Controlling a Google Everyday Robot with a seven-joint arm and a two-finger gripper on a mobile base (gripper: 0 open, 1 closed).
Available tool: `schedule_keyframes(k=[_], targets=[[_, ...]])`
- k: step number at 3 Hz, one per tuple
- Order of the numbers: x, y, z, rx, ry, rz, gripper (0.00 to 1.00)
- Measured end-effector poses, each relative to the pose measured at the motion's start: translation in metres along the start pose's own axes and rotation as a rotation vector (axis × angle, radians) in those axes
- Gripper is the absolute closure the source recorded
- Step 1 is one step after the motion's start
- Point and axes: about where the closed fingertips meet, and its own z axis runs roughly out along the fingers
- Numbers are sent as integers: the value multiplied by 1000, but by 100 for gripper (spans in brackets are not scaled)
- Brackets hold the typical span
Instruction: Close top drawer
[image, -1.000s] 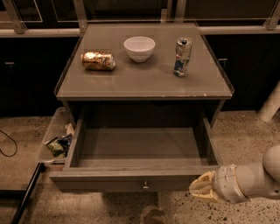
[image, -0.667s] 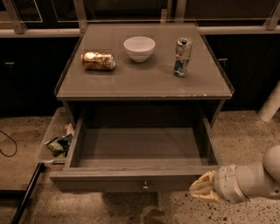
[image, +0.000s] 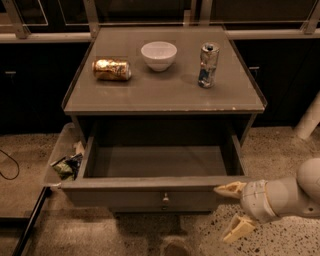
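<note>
The top drawer (image: 150, 196) of the grey-brown cabinet is pulled partly out and is empty inside. Its flat front faces me with a small round metal knob (image: 164, 197) at the centre. My gripper (image: 232, 211) is at the lower right, just beyond the right end of the drawer front. It is open: one cream finger (image: 231, 189) lies at the top right corner of the front, the other (image: 239, 228) hangs lower over the floor. My white arm comes in from the right edge.
On the cabinet top (image: 165, 90) lie a gold can on its side (image: 111, 70), a white bowl (image: 159, 55) and an upright blue-silver can (image: 208, 65). A tray with wrappers (image: 64, 162) sits left of the drawer. A cable (image: 10, 167) runs over the speckled floor.
The gripper has spread its fingers and its upper finger has come up to the drawer front's right corner. The drawer has moved part of the way in.
</note>
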Motion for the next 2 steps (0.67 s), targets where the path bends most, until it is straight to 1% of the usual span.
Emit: schedule_keyframes(k=[1, 2], targets=[[-15, -38, -3, 32, -5, -58, 39], [-16, -92, -6, 77, 7, -89, 62]])
